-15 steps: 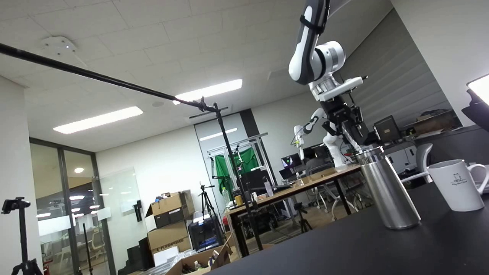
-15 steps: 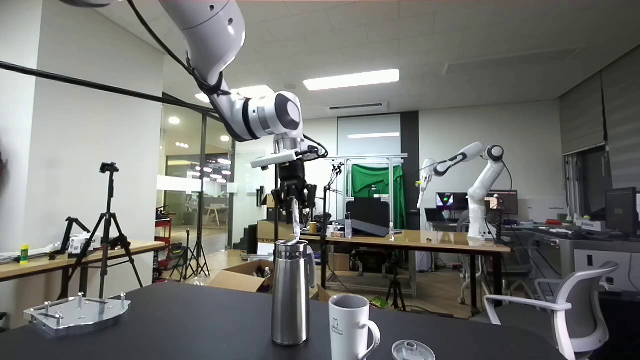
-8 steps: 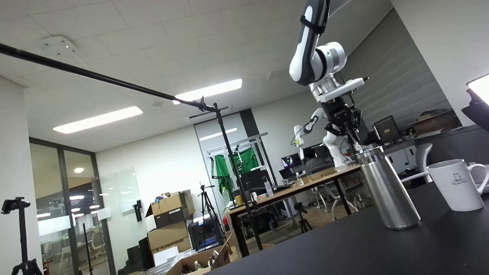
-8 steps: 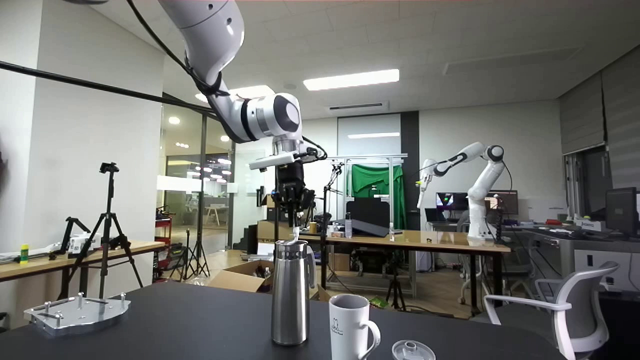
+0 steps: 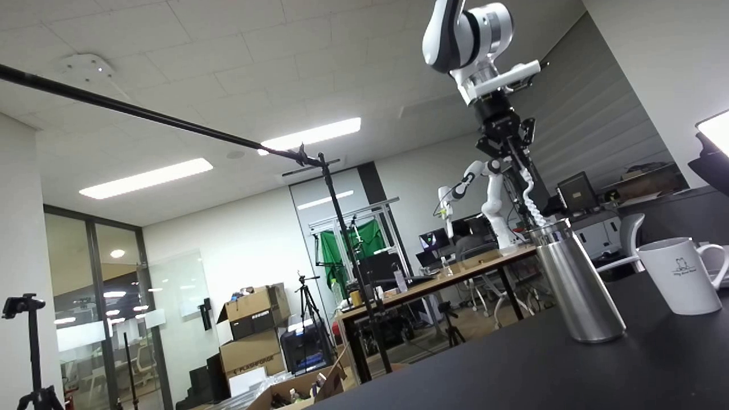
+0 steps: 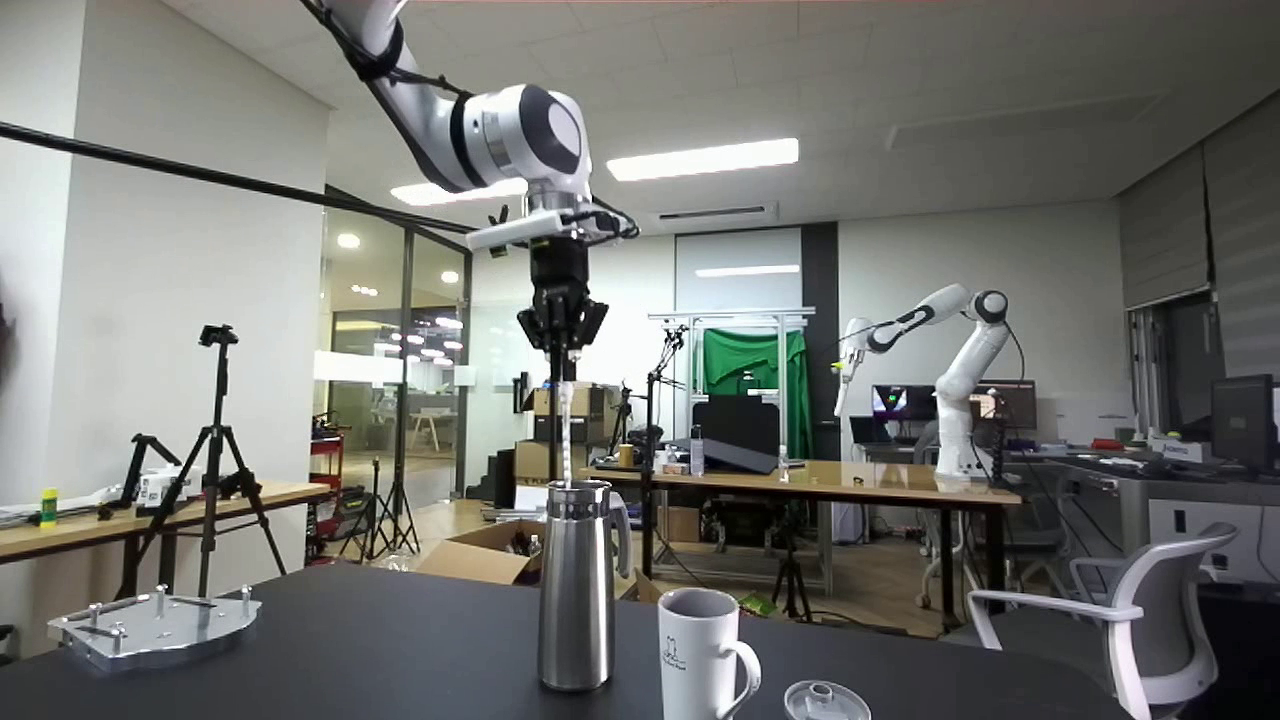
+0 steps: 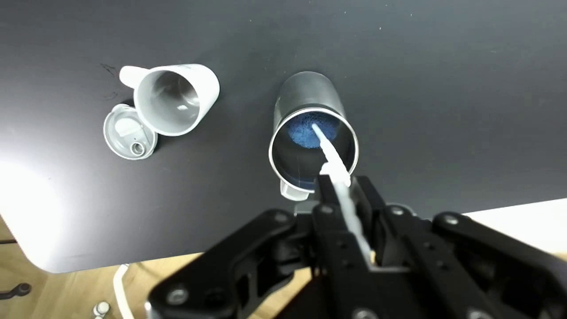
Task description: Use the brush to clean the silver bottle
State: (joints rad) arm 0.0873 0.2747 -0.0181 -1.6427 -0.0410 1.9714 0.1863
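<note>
The silver bottle stands upright on the black table in both exterior views. In the wrist view the bottle shows from above with its mouth open. The brush has a whitish twisted handle that rises from the bottle's mouth, also seen in an exterior view. In the wrist view the brush runs down to blue bristles inside the bottle. My gripper is shut on the handle, above the bottle's mouth, in both exterior views. The handle's upper end is hidden between the fingers.
A white mug stands beside the bottle, also in the wrist view. A clear lid lies next to the mug. A metal plate with posts lies across the black table. The table's edge shows below in the wrist view.
The fingers have closed over the handle, which earlier showed beside them. My gripper has then risen, drawing the brush up so more handle shows above the mouth. The bottle has shifted very slightly.
</note>
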